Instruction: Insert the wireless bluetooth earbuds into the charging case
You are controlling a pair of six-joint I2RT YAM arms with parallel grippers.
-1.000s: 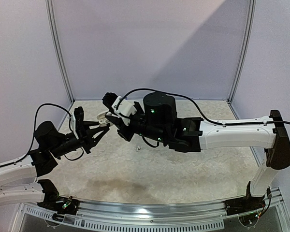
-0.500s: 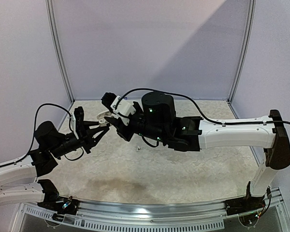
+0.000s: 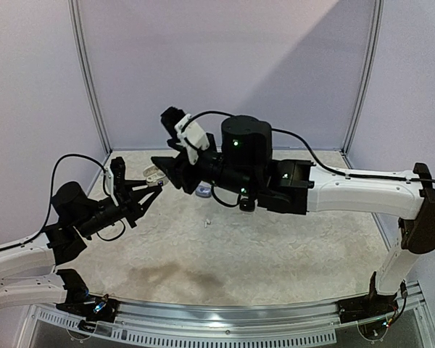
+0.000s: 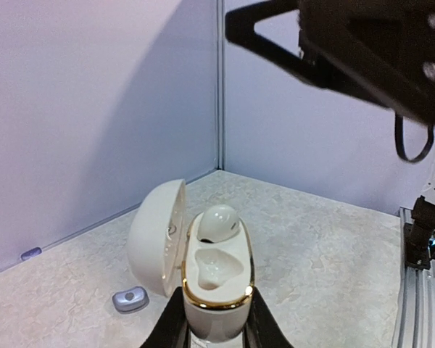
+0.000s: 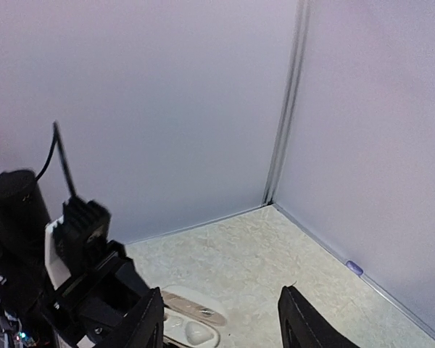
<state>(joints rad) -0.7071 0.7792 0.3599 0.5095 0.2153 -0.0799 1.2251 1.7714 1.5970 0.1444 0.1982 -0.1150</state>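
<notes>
Case pinched, lid open, in left jaws.
One bud seated; right jaws spread, empty; its base cut off below.

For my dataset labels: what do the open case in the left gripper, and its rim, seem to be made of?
Charging case: probably hard plastic, cream and glossy; soft highlights show on its lid. Rim: shiny gold band, metal or plated plastic; I cannot tell which.
</notes>
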